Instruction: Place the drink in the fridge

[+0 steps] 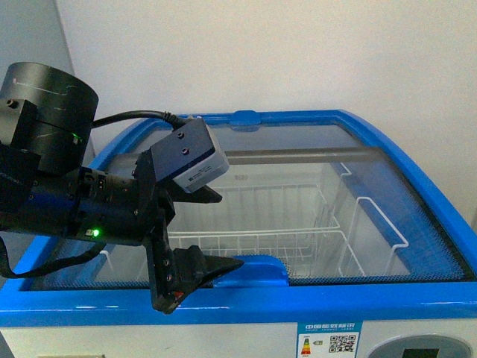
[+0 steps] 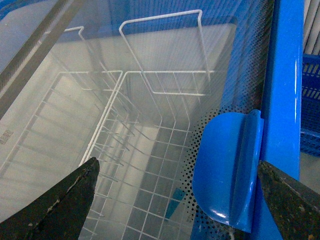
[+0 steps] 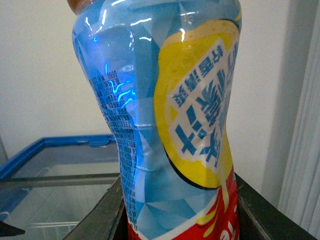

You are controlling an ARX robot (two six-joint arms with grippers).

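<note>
The fridge (image 1: 417,186) is a white chest freezer with a blue rim and a curved sliding glass lid; white wire baskets (image 1: 298,216) show through the glass. My left gripper (image 1: 216,233) is open over the lid's front edge, its jaws astride the blue lid handle (image 1: 257,267). In the left wrist view the handle (image 2: 225,175) lies between the two dark fingers (image 2: 60,207). My right gripper (image 3: 175,220) is shut on the drink (image 3: 165,110), a bottle with a light blue label, a yellow patch and a red band. The fridge's rim (image 3: 55,142) shows behind it.
A white wall stands behind the fridge. The glass lid (image 2: 100,125) covers the baskets in the left wrist view. A blue crate edge (image 2: 311,95) shows beyond the fridge's rim. A pale ribbed surface (image 3: 305,150) is close beside the bottle.
</note>
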